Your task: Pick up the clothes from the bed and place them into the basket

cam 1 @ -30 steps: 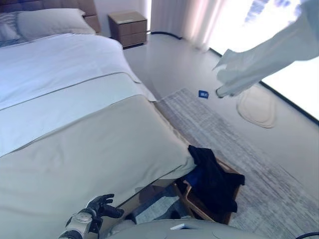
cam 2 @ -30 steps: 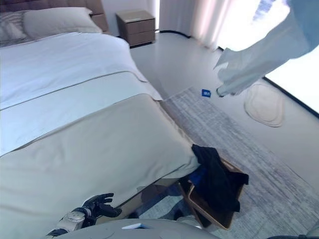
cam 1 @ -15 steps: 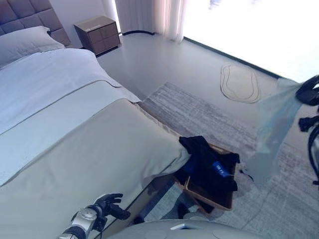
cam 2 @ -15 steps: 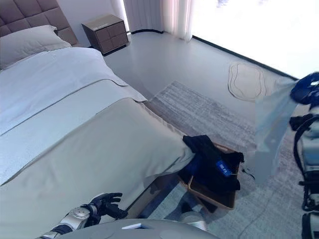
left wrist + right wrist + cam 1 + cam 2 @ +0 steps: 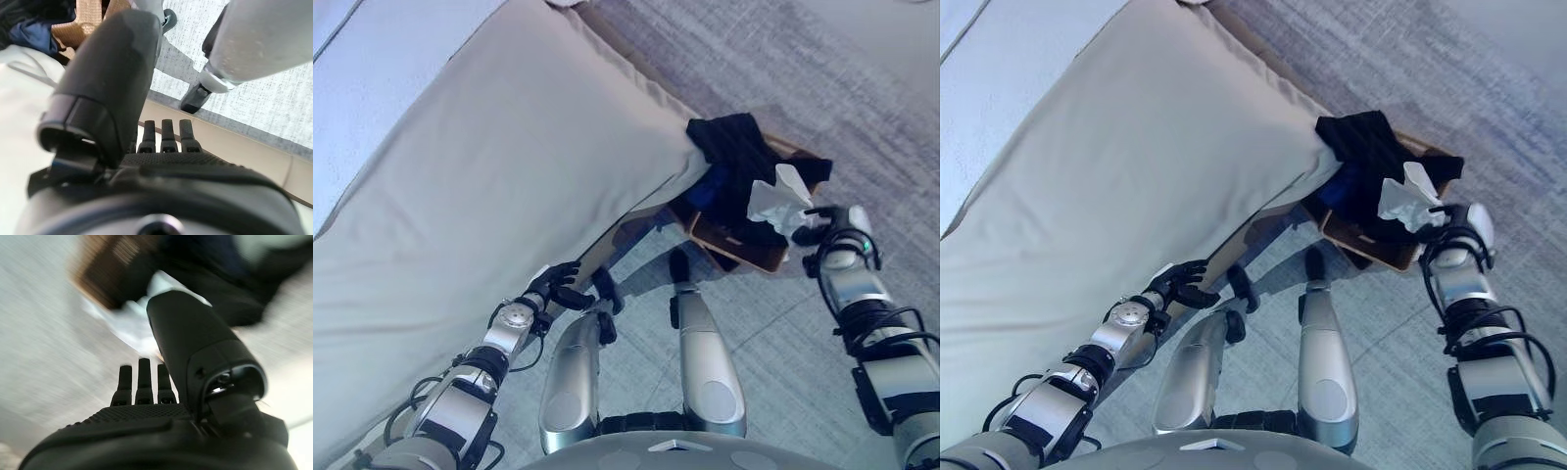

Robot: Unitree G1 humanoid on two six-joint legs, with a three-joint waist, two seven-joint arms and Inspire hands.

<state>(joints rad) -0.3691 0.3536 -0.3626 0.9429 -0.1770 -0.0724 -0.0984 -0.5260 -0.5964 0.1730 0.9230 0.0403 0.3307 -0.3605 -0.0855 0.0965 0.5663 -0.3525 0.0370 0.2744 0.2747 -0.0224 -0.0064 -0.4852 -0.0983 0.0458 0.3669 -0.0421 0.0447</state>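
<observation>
A brown basket (image 5: 740,253) stands on the floor at the bed's foot corner. Dark clothes (image 5: 734,147) fill it and hang over its rim. A pale garment (image 5: 771,198) lies crumpled on top of them at the near side. My right hand (image 5: 830,223) hovers just beside the basket, close to the pale garment, with fingers straight; its wrist view shows the hand (image 5: 195,347) open with the pale garment (image 5: 129,318) just past it. My left hand (image 5: 556,284) hangs open and empty by the bed's edge, as its wrist view (image 5: 117,73) also shows.
The bed (image 5: 460,176) with its beige cover fills the left and no clothes show on this part. A grey rug (image 5: 862,88) lies beyond the basket and also on the near side.
The camera has tilted down. My right hand came down from the right with the pale garment to the basket; the garment now lies on the dark clothes. My left hand stayed by the bed.
</observation>
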